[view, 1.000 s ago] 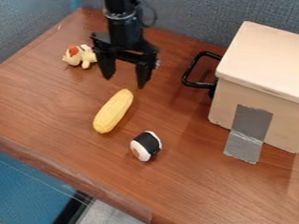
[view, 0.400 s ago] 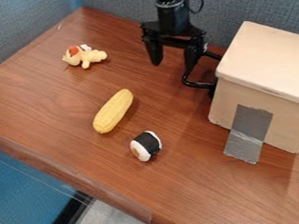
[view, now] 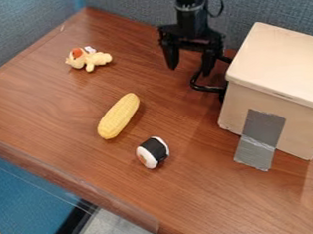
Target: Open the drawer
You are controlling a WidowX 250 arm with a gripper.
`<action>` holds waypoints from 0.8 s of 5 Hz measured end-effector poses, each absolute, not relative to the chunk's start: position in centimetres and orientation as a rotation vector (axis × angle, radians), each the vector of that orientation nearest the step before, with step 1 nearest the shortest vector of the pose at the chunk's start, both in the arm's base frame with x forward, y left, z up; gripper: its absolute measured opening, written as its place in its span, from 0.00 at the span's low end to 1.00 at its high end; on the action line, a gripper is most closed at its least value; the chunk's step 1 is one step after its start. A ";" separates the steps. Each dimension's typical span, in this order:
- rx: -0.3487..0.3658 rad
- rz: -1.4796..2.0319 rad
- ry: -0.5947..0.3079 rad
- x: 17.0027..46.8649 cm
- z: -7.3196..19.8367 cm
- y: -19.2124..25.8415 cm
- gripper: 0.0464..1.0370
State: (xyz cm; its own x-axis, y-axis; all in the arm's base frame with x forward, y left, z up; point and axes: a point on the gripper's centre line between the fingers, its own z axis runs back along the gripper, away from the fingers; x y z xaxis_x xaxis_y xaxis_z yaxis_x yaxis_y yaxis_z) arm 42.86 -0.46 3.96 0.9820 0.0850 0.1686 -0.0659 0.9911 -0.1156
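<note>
a black-and-white sushi-roll toy [view: 152, 152] lay nearest, then a yellow, ridged corn cob [view: 119, 116]. rightward, the looped black drawer handle [view: 202, 87] jutted from a lidded beige box [view: 275, 57]; the black two-fingered pincer [view: 190, 71] hung there, spread wide, gripping nothing.

The camera looks down at a slant on the table [view: 58, 110] from close by, facing the wall [view: 142, 9] at twelve o'clock.

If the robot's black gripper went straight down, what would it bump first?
Probably the black looped handle on the beige box, because one side of the gripper looks right above it. Depth is unclear, so it might miss and touch the brown wooden table.
</note>
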 end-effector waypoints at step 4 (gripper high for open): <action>-0.130 0.118 -0.165 42.3 1.4 -1.0 0.13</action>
State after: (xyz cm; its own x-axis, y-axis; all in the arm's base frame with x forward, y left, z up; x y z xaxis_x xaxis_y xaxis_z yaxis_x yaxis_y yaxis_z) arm 42.31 -1.03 1.42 0.9796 0.1275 0.1555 -0.1063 0.9847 -0.1381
